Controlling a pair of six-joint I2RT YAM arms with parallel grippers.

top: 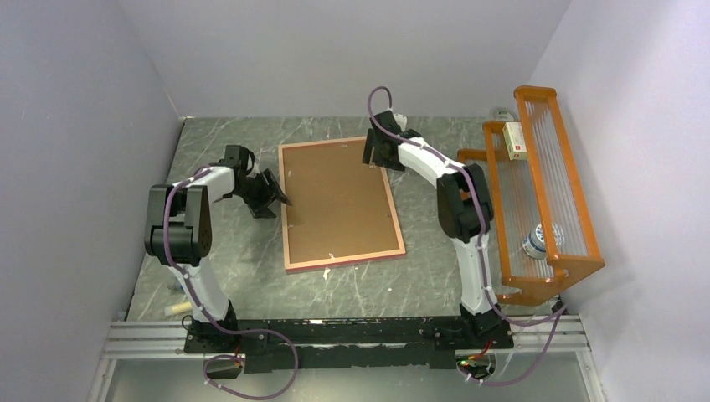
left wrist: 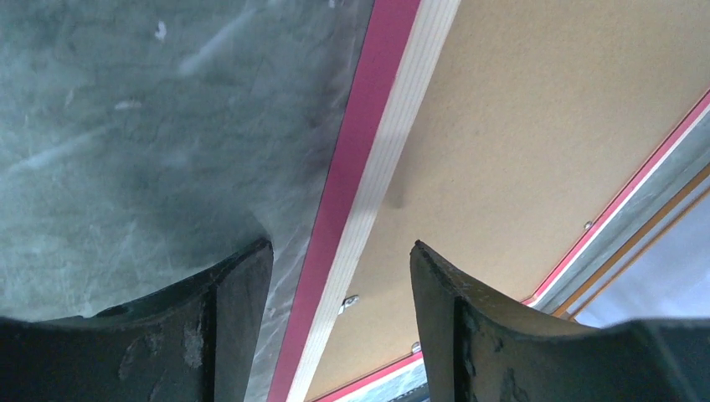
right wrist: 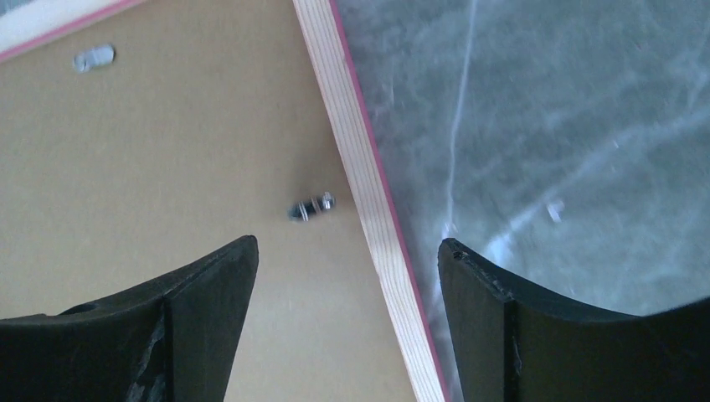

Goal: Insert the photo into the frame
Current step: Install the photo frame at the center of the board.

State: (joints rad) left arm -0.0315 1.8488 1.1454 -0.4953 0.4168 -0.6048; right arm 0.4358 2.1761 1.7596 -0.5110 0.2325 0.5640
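The frame (top: 285, 219) lies face down on the table, pale wood back up with a pink edge. The brown backing board (top: 339, 201) sits inside it. The photo is hidden. My left gripper (top: 283, 201) is open and straddles the frame's left rail (left wrist: 368, 159), one finger over the table, the other over the board (left wrist: 519, 126). My right gripper (top: 378, 162) is open and straddles the right rail (right wrist: 368, 201) near the far right corner, beside a small metal clip (right wrist: 311, 207) on the board (right wrist: 167, 151).
An orange wire rack (top: 544, 193) stands at the right, holding a small box (top: 515, 140) and a can (top: 536, 241). Grey walls close in the left, back and right. A cream object (top: 177, 308) lies near the left arm's base.
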